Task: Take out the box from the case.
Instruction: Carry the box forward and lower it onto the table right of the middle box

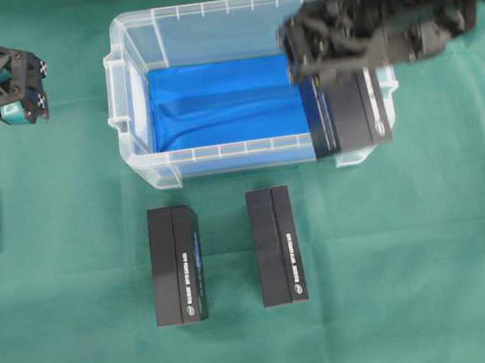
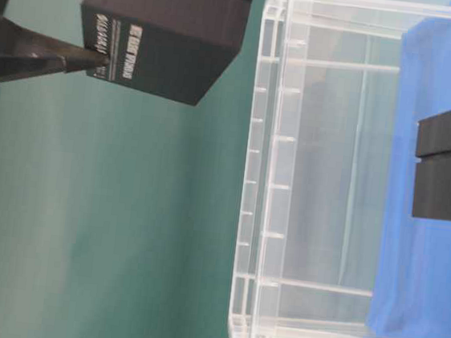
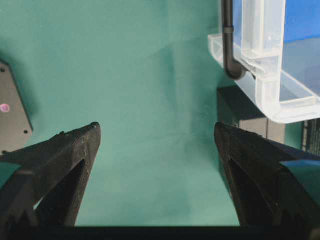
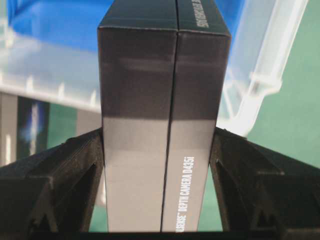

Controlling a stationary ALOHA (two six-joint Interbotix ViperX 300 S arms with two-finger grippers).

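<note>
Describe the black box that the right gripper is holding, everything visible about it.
The held box is a long, matte black carton with a seam down its middle and white lettering reading "DEPTH CAMERA D435i" along one face. The right gripper clamps it across its width, one finger pressing each side. From overhead it hangs over the right end of the case, above the rim's front right corner, lengthwise toward the front. The table-level view shows it lifted, tilted, clear of the green cloth.
</note>
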